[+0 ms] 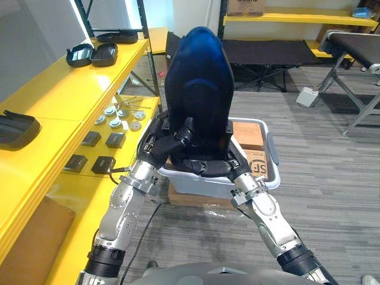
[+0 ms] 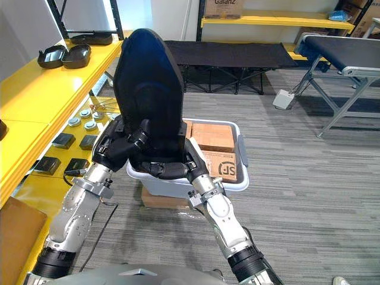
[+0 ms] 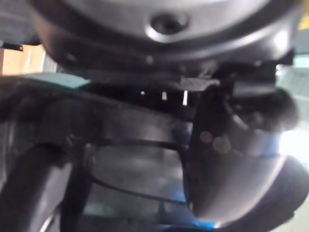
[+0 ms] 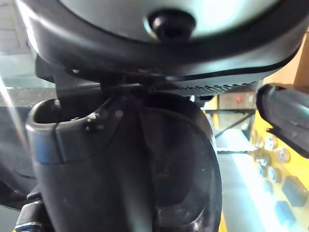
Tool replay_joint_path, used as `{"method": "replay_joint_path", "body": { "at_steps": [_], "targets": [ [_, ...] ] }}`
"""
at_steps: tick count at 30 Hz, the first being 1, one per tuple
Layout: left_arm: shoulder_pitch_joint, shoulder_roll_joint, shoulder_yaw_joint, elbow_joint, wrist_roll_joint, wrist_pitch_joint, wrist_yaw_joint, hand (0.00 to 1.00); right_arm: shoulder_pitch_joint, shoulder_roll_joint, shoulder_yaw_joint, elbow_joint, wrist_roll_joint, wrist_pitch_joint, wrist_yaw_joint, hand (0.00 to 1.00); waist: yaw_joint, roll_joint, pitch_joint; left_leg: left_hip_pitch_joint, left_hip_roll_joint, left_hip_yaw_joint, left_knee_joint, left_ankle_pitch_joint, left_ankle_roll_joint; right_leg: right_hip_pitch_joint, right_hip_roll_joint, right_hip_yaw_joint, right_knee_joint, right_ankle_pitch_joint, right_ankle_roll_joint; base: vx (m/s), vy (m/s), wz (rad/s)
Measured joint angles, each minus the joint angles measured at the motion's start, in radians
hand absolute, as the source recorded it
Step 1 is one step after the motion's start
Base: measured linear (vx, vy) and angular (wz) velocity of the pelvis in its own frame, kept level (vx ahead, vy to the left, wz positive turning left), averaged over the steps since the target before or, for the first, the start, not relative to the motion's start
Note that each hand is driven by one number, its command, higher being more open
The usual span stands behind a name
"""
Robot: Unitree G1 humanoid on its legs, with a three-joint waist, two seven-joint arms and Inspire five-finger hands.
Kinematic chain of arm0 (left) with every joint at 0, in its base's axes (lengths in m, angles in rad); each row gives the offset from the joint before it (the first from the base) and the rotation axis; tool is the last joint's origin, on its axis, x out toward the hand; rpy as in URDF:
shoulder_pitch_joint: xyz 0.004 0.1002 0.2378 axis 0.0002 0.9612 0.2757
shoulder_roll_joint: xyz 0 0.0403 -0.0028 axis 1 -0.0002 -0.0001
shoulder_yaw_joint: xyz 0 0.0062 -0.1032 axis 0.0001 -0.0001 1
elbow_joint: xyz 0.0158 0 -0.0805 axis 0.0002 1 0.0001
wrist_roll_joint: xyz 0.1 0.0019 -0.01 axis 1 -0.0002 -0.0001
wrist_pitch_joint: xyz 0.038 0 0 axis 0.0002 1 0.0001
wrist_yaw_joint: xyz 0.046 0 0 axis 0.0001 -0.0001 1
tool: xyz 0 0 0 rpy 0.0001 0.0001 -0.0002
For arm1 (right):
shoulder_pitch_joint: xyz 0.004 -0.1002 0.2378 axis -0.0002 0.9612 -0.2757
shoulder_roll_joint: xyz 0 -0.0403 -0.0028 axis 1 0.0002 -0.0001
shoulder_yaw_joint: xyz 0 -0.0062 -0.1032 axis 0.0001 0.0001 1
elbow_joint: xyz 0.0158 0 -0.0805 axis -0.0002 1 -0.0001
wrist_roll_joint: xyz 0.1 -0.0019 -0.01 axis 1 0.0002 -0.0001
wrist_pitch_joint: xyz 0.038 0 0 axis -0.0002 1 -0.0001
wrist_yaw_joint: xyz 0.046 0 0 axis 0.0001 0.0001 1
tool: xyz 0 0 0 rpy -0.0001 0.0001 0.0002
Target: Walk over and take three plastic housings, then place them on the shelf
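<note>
A large black plastic housing (image 1: 199,89) stands upright in front of me, held by my left hand above a white bin (image 1: 272,173). My left hand (image 1: 171,142) curls round its lower left edge, thumb on the front face. My right hand (image 1: 212,167) is opening at the bottom rim. The yellow shelf (image 1: 71,95) runs along my left. On its top level lie more black housings: one pair (image 1: 93,54) at the far end, another (image 1: 119,37) behind it, and one (image 1: 18,129) near me.
The bin holds cardboard boxes (image 1: 249,135) and rests on another carton (image 1: 190,199). Small round and square parts (image 1: 113,127) lie on the shelf's lower level. A black folding cot (image 1: 267,53) and a conveyor frame (image 1: 356,53) stand farther off on the grey floor.
</note>
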Motion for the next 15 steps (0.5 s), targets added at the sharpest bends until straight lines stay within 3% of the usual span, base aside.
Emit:
{"method": "replay_joint_path", "body": {
  "at_steps": [2, 4, 9, 12, 15],
  "targets": [
    [0.005, -0.014, -0.002, 0.012, 0.044, -0.005, 0.041, 0.0, 0.0, 0.0, -0.001, 0.0, -0.002, 0.014, -0.01, 1.0, 0.004, 0.0, 0.0, 0.0, 0.0, 0.0, 0.0, 0.0, 0.0, 0.0, 0.0, 0.0, 0.0, 0.0, 0.0, 0.0, 0.0, 0.0],
    [0.012, -0.023, 0.001, 0.035, 0.184, -0.022, 0.133, 0.0, -0.001, 0.002, 0.0, -0.013, -0.007, 0.02, -0.013, 1.0, 0.004, 0.001, 0.0, 0.0, 0.0, 0.0, 0.0, 0.0, 0.0, 0.0, 0.0, 0.0, -0.001, 0.0, 0.0, 0.0, 0.0, 0.0],
    [0.059, -0.039, 0.067, 0.129, 0.349, -0.025, 0.314, 0.0, -0.001, 0.0, -0.024, -0.065, -0.067, 0.022, -0.012, 1.0, -0.003, 0.003, -0.001, -0.003, 0.0, 0.002, -0.001, -0.002, 0.0, -0.004, 0.001, 0.001, -0.002, 0.0, 0.0, 0.0, 0.0, 0.0],
    [0.081, -0.051, 0.135, 0.136, 0.363, -0.03, 0.403, 0.0, 0.017, 0.004, -0.025, -0.113, -0.038, 0.035, 0.023, 1.0, -0.001, 0.002, 0.0, -0.008, 0.0, 0.003, -0.001, -0.003, -0.001, -0.008, 0.001, 0.001, -0.003, 0.0, 0.0, 0.0, 0.0, 0.0],
    [0.08, -0.072, 0.203, 0.135, 0.353, -0.081, 0.444, 0.0, 0.054, 0.013, -0.022, -0.14, -0.047, 0.071, 0.051, 1.0, 0.008, 0.0, 0.001, -0.008, 0.0, 0.002, -0.001, -0.005, -0.001, -0.008, 0.001, 0.0, -0.002, 0.0, 0.0, 0.0, 0.0, 0.0]
  ]
}}
